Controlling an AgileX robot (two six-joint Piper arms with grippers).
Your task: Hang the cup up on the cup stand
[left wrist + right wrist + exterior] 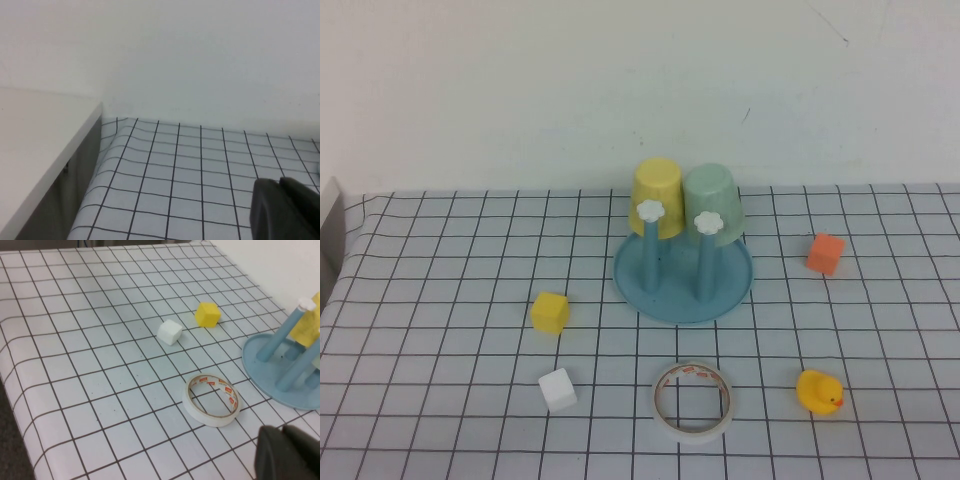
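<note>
hanging inverted on the cup stand, the cup sits well apart from both closed grippers.

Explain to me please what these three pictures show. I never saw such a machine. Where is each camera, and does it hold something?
It is a robot with two arms. One camera looks down from above; the other two sit on the wrists. The left gripper and right gripper are shut and hold nothing. On the checked table stands a blue cup stand with a green cup and a yellow cup upside down on its pegs. Around it lie a yellow block, a white block, an orange block, a tape roll and a toy duck.
</note>
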